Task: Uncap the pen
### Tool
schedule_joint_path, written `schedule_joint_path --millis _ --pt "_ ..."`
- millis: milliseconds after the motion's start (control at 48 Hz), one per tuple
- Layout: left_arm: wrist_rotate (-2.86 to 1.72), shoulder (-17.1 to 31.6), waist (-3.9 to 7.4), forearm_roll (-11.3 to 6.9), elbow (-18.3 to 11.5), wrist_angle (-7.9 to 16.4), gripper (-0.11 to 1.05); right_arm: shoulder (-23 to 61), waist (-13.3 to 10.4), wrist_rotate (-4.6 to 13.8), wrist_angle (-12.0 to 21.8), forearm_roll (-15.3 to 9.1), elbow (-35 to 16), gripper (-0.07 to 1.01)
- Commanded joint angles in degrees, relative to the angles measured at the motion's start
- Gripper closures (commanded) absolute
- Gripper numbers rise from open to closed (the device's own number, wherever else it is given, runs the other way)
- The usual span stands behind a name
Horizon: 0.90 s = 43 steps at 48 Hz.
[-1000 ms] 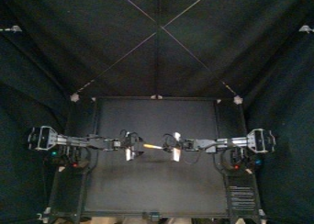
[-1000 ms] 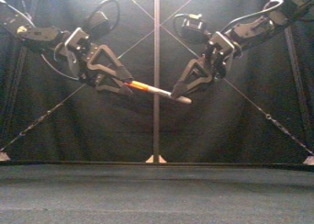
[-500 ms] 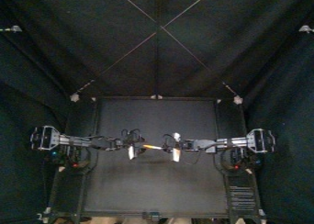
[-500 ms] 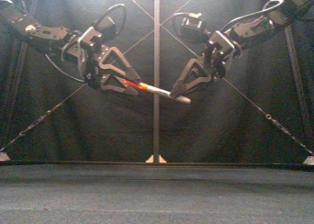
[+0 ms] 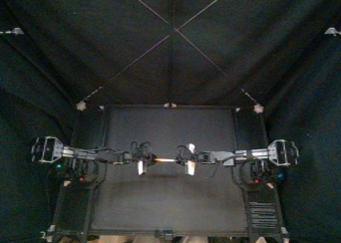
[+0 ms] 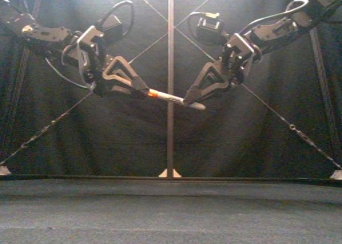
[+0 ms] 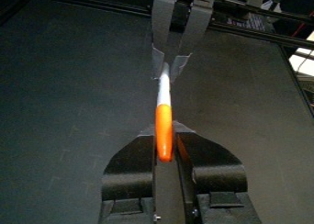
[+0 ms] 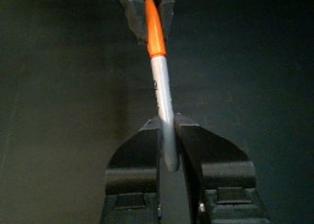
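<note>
**Marker pen gripped at both ends, in mid-air**

I am holding the marker pen (image 6: 166, 95) in the air, well above the worktop (image 5: 170, 202), slanting down from my left gripper (image 6: 134, 87) to my right gripper (image 6: 201, 103). My left gripper is clenching the orange end (image 7: 163, 131), and my right gripper is clenching the pale grey end (image 8: 161, 85). The orange end is the cap. I am judging the pen light, stiff and smooth, so probably slippery. It is calling for a firm hold on each end and a straight pull along its length.
</note>
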Motion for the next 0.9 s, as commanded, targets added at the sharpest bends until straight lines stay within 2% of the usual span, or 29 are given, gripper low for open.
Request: schedule_joint_path --millis 21,542,896 --pt "-0.09 -2.29 0.35 -0.18 0.79 -0.26 0.54 -1.32 -0.18 0.26 -0.26 0.18 0.00 0.49" --pt "-0.18 -12.13 0.18 -0.26 7.91 -0.18 0.54 -2.55 -0.18 0.26 -0.26 0.09 1.49 0.49" --pt "-0.18 -16.52 -0.44 -0.18 10.81 -0.18 0.54 -4.31 -0.26 0.18 -0.26 0.00 2.02 0.49"
